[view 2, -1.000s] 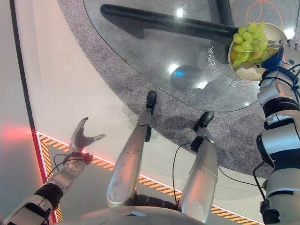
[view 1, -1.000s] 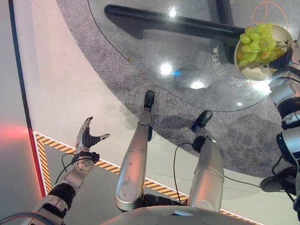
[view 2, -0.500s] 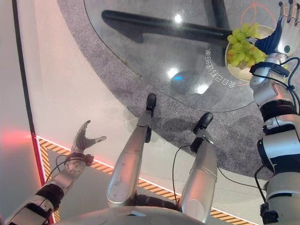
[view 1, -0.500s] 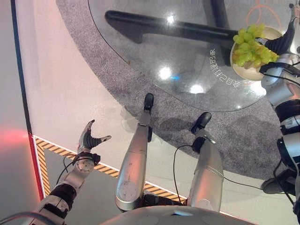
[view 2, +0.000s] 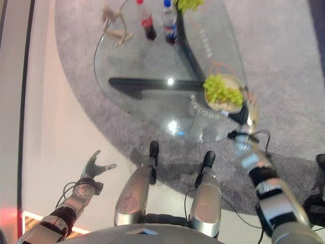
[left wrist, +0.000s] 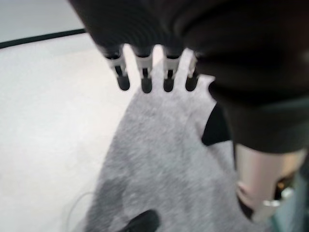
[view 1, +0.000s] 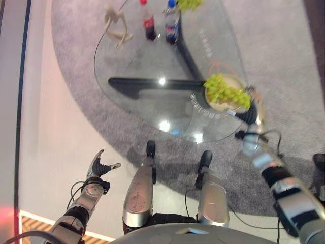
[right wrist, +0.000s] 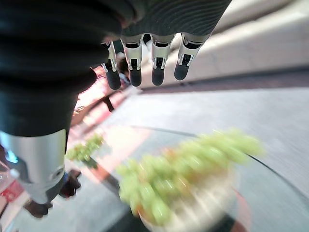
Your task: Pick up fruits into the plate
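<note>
**Grapes on the plate, both hands empty**

Left hand (view 1: 99, 165): low on the left, out over the pale floor (view 1: 56, 152), well apart from the bench. Fingers straight-ish and spread, thumb out to the side. Holds nothing, touches nothing. Its wrist view shows the fingertips (left wrist: 145, 84) in a row above the grey carpet (left wrist: 159, 159), nothing between them.

Bench (view 1: 152, 66): rounded glass top on a dark base, standing on the carpet. At its far edge, left to right: a pale wooden figure (view 1: 116, 25), a red-capped dark bottle (view 1: 148, 23), a blue-capped bottle (view 1: 171, 23), then a second bunch of green grapes (view 1: 190, 4), partly cut off by the frame edge.

Plate (view 1: 216, 101): white, at the right end of the bench near its edge. A bunch of green grapes (view 1: 228, 91) lies across it, covering most of the plate.

Right hand (view 1: 256, 109): just beside the plate, at the right rim of the bench. In the eye views it is blurred, but it is not touching the plate. Its wrist view shows the fingers (right wrist: 157, 63) extended and relaxed, hanging above the grapes (right wrist: 183, 164) with clear space between. Not gripping anything.
</note>
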Available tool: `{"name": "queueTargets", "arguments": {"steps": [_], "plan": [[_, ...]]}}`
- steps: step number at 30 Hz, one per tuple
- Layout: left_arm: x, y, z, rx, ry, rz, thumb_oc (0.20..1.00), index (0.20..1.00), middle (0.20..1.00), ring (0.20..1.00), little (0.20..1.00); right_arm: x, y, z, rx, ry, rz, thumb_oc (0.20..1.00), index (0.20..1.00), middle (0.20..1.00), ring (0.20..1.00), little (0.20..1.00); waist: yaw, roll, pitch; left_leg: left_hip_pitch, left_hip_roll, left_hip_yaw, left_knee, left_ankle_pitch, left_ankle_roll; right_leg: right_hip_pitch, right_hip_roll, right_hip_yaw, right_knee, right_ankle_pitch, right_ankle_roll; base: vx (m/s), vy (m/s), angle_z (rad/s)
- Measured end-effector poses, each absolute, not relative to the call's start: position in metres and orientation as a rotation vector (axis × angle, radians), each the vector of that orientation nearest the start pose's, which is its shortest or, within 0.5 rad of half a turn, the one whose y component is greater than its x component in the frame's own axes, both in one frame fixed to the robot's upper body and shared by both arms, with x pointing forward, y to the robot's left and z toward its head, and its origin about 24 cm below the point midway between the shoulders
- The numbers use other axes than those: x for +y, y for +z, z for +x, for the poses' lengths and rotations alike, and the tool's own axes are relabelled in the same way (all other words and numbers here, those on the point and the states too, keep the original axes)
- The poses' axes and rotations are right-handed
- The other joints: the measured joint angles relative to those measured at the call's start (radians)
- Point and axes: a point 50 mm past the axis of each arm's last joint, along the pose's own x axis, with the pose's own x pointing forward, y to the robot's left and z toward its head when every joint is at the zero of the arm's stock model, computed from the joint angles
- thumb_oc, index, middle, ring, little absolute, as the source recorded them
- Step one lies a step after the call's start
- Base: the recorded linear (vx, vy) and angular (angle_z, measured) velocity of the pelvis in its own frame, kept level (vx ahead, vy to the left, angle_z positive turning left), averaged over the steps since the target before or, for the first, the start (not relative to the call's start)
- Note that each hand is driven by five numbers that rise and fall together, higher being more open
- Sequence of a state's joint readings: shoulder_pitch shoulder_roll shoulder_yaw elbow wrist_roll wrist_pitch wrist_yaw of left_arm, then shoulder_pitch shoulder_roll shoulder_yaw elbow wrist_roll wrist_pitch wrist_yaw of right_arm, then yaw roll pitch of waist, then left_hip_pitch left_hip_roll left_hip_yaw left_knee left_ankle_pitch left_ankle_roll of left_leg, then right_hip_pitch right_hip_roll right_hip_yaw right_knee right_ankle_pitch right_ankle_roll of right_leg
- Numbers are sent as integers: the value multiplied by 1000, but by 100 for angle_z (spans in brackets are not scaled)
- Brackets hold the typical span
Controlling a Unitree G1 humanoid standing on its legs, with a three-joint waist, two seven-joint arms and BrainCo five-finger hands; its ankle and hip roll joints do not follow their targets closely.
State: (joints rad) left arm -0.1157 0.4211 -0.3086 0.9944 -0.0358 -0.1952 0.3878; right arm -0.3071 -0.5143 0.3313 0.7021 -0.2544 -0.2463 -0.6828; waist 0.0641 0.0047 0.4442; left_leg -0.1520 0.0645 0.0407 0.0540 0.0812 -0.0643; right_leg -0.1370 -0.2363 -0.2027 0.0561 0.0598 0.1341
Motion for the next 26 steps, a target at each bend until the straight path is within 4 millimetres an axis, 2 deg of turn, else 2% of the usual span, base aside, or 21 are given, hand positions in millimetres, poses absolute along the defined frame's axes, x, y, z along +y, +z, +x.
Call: {"name": "queueTargets", "arguments": {"steps": [1, 3, 6, 10, 13, 15, 20, 21, 24, 25, 26], "plan": [[272, -95, 190, 635, 265, 638, 1000, 1000, 1000, 1000, 1000, -247, 11, 280, -58, -343, -876, 1000, 1000, 1000, 1000, 1000, -8, -6, -28, 6, 1, 8, -12, 6, 2, 4, 3, 2, -15, 14, 1, 12, 24, -29], [274, -104, 180, 713, 307, 638, 1000, 1000, 1000, 1000, 1000, -246, -17, 259, 46, -311, -864, 1000, 1000, 1000, 1000, 1000, -38, -26, -95, 85, 4, 22, -53, 8, -2, 76, 10, 2, -56, 23, 3, 34, -13, -17], [269, -112, 172, 764, 314, 623, 1000, 1000, 1000, 1000, 1000, -240, -44, 235, 148, -266, -844, 1000, 1000, 1000, 1000, 1000, -54, -41, -204, 164, 15, 39, -106, 5, -8, 146, 26, 2, -107, 23, 3, 60, -18, -14], [269, -116, 165, 802, 298, 653, 1000, 1000, 1000, 1000, 1000, -232, -61, 219, 211, -203, -854, 1000, 1000, 1000, 1000, 1000, -71, -49, -304, 232, 28, 53, -143, 3, -14, 206, 43, 4, -143, 23, 3, 29, -10, -9], [270, -117, 164, 819, 301, 657, 1000, 1000, 1000, 1000, 1000, -238, -71, 209, 271, -187, -867, 1000, 1000, 1000, 1000, 1000, -77, -46, -333, 250, 29, 58, -143, -1, -17, 222, 43, 8, -147, 22, 4, 24, -7, -4], [273, -124, 149, 890, 289, 656, 1000, 1000, 1000, 1000, 1000, -244, -86, 191, 374, -171, -874, 1000, 1000, 1000, 1000, 1000, -82, -39, -362, 264, 30, 66, -144, -12, -15, 231, 43, 18, -147, 20, 7, 0, -7, -9], [276, -136, 120, 1039, 278, 649, 1000, 1000, 1000, 1000, 1000, -247, -111, 160, 576, -106, -869, 1000, 1000, 1000, 1000, 1000, -92, -25, -376, 278, 32, 76, -147, -13, -14, 233, 44, 31, -147, 19, 9, 3, -15, -10], [275, -139, 116, 1067, 273, 639, 1000, 1000, 1000, 1000, 1000, -249, -120, 147, 663, -111, -844, 1000, 1000, 1000, 1000, 1000, -89, -22, -381, 280, 34, 77, -147, -13, -14, 235, 46, 32, -147, 17, 9, 31, -17, -2], [269, -144, 107, 1101, 240, 642, 1000, 1000, 1000, 1000, 1000, -254, -134, 126, 823, -162, -752, 1000, 1000, 1000, 1000, 1000, -89, -16, -387, 286, 39, 78, -148, -13, -15, 242, 50, 33, -147, 17, 8, 67, -21, -2], [263, -147, 103, 1113, 213, 639, 1000, 1000, 1000, 1000, 1000, -257, -142, 111, 956, -206, -670, 1000, 1000, 1000, 1000, 1000, -87, -12, -391, 297, 42, 77, -148, -16, -18, 250, 53, 33, -147, 17, 7, 34, -6, 0], [261, -149, 100, 1118, 202, 638, 1000, 1000, 1000, 1000, 1000, -258, -145, 105, 996, -213, -647, 1000, 1000, 1000, 1000, 1000, -86, -10, -395, 298, 43, 78, -148, -17, -19, 250, 54, 34, -148, 17, 7, 42, -7, 0]]}}
